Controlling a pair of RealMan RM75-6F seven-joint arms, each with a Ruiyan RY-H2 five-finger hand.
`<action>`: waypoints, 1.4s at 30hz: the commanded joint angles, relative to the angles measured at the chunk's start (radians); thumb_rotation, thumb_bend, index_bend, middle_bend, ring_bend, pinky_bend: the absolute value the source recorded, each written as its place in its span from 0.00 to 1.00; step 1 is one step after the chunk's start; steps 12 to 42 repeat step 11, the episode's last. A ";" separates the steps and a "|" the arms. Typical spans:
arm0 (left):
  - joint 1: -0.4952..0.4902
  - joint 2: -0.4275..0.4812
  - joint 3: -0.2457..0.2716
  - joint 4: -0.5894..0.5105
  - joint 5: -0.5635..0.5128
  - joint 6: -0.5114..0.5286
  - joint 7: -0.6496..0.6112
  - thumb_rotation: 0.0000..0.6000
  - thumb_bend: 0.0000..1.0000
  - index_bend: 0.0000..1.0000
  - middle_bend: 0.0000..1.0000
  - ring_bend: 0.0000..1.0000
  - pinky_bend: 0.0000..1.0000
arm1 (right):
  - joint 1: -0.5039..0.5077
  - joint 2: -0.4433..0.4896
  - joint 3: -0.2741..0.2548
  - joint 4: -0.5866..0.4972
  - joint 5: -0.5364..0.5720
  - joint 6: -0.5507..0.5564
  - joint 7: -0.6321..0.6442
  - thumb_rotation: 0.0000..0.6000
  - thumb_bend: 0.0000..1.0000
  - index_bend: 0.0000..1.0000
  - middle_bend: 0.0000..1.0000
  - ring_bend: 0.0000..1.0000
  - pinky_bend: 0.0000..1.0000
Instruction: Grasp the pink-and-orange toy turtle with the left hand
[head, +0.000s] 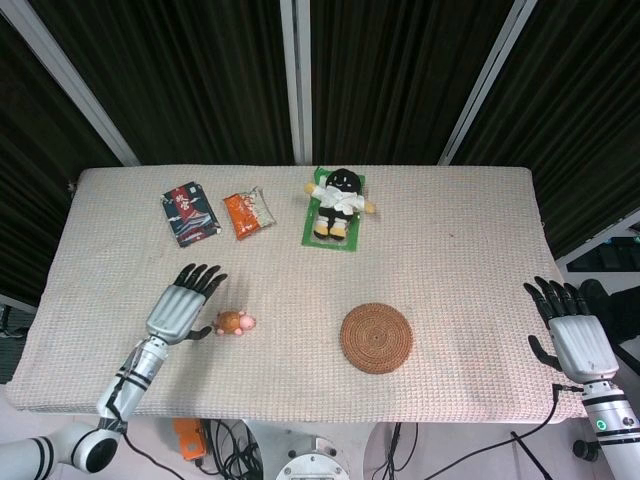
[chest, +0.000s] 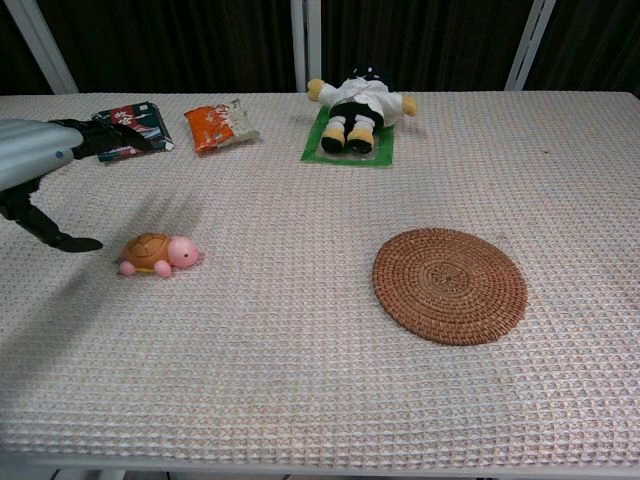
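Note:
The pink-and-orange toy turtle (head: 234, 322) (chest: 159, 253) lies on the table's cloth at front left, its pink head toward the right. My left hand (head: 180, 304) (chest: 40, 160) hovers just left of it with fingers spread, holding nothing and apart from the toy. Its thumb tip points toward the turtle in the chest view. My right hand (head: 570, 330) stays open beyond the table's right edge, fingers straight, and does not appear in the chest view.
A round woven coaster (head: 376, 338) (chest: 449, 285) lies right of the turtle. At the back are a dark snack packet (head: 189, 212), an orange snack packet (head: 248, 212) and a plush doll on a green card (head: 338, 206).

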 joint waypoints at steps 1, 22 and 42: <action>0.092 0.091 0.034 -0.049 0.086 0.152 -0.043 1.00 0.19 0.09 0.02 0.00 0.05 | 0.005 -0.005 0.004 -0.003 0.004 -0.006 -0.006 1.00 0.33 0.00 0.00 0.00 0.00; 0.313 0.171 0.088 0.119 0.156 0.426 -0.355 1.00 0.19 0.09 0.05 0.00 0.04 | 0.017 -0.020 -0.016 -0.005 -0.027 -0.025 -0.022 1.00 0.27 0.00 0.00 0.00 0.00; 0.313 0.171 0.088 0.119 0.156 0.426 -0.355 1.00 0.19 0.09 0.05 0.00 0.04 | 0.017 -0.020 -0.016 -0.005 -0.027 -0.025 -0.022 1.00 0.27 0.00 0.00 0.00 0.00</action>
